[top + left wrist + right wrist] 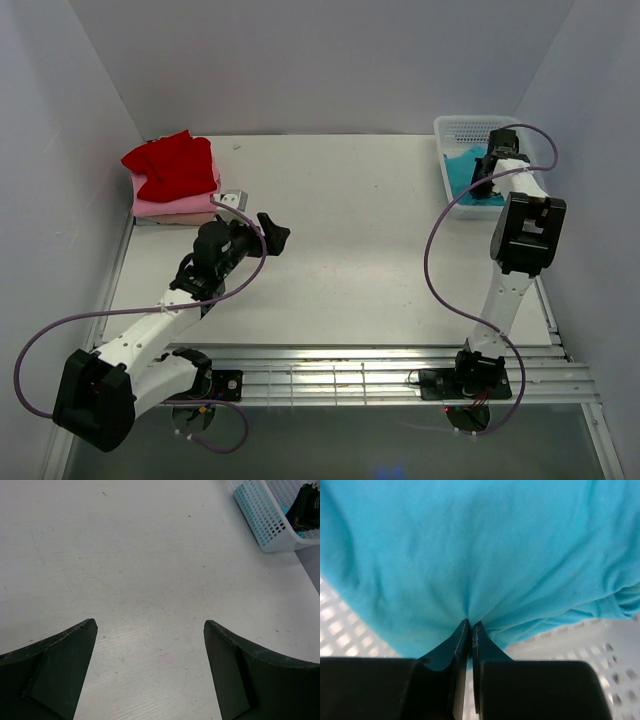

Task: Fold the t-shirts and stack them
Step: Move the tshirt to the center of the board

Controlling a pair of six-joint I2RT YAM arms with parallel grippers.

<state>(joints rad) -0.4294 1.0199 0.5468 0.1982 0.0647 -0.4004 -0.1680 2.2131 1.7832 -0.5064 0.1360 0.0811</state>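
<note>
**Teal shirt pinched in the basket, waiting for the lift**

The step in hand, as I judge it, is fetching the next shirt. The right gripper [470,624] is down inside the white mesh basket [452,124] at the far right corner of the table [370,230]. Its jaws are pressed together on a fold of the teal t-shirt [480,555], and the cloth puckers toward the tips. The left gripper [150,625] hovers over the bare middle of the table, jaws spread wide, nothing between them. At the far left lies a stack: the red t-shirt [170,165] on top, the pink t-shirt [175,205] under it, the beige t-shirt [175,217] lowest.

The next move, I think, calls for a lift high enough that the cloth clears the basket wall, then a carry to the open table for spreading.

Only the right wrist view shows the pinch itself; from above, the arm hides it. Only the overhead view shows the stack
</note>
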